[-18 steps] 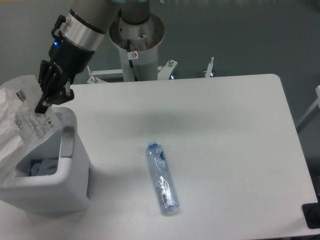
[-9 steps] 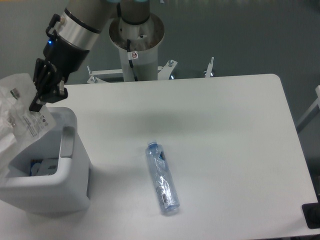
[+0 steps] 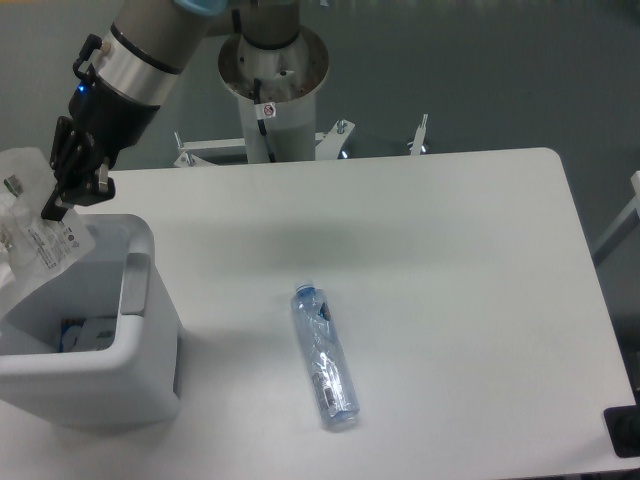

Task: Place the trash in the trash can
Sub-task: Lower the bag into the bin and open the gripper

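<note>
My gripper is shut on the upper edge of the crinkled clear plastic bag, which carries a small printed white label. The bag hangs over the back left of the white trash can, its lower part dipping toward the opening. A crushed clear bottle with a blue cap lies flat on the white table, right of the trash can and far from the gripper. Something white and blue lies inside the trash can at the bottom.
The arm's round base stands behind the table's far edge, with metal brackets beside it. A dark object sits at the table's front right corner. The trash can stands at the table's front left edge.
The gripper has moved left and slightly up with the bag, carrying it further over the trash can's left side. The bottle has not moved.
</note>
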